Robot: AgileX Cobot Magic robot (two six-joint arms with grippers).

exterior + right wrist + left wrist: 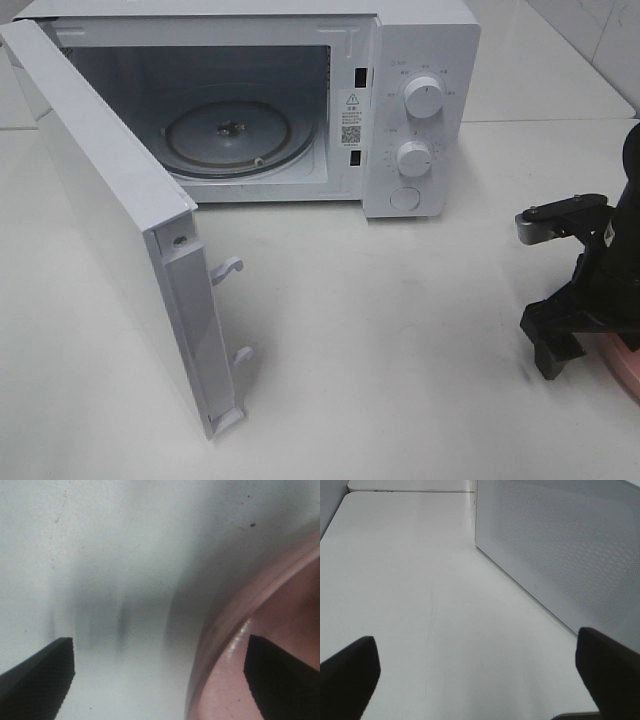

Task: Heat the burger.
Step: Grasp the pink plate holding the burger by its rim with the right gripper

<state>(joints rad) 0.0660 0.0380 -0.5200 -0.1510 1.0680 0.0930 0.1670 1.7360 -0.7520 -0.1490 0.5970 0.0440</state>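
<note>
**Operator:** State of the right gripper (pixel 160 652)?

**Technician:** Jaws wide apart, nothing clamped. One black ribbed finger (pixel 40 677) is over the white tabletop (pixel 125 540). The other is over the flat round pink plate (pixel 227 630), whose raised rim runs between them. Contact with the plate cannot be determined.

**Operator:** Left gripper (pixel 477 665)?

**Technician:** Jaws fully apart, empty. Bare tabletop lies between its two black fingers. Near it stands an upright white panel with a fine dotted pattern (pixel 570 545).

**Operator:** Positions in the high view?

**Technician:** The right gripper is at the lower right edge of the frame, directly over the pink plate, of which only a sliver shows. The left gripper is out of frame.

**Operator:** The appliance?

**Technician:** The white box-shaped microwave oven (pixel 420 40) occupies the upper centre, well apart from the right gripper. Its white hinged door (pixel 100 190) is swung open toward the lower left, with the latch hooks (pixel 228 268) exposed. The round glass turntable (pixel 228 135) lies in the cavity with its whole surface showing. Two white rotary knobs (pixel 424 98) and a round button (pixel 404 198) sit on the panel at its right.

**Operator:** Location of the burger?

**Technician:** Not visible in any view, so its position cannot be told.
</note>
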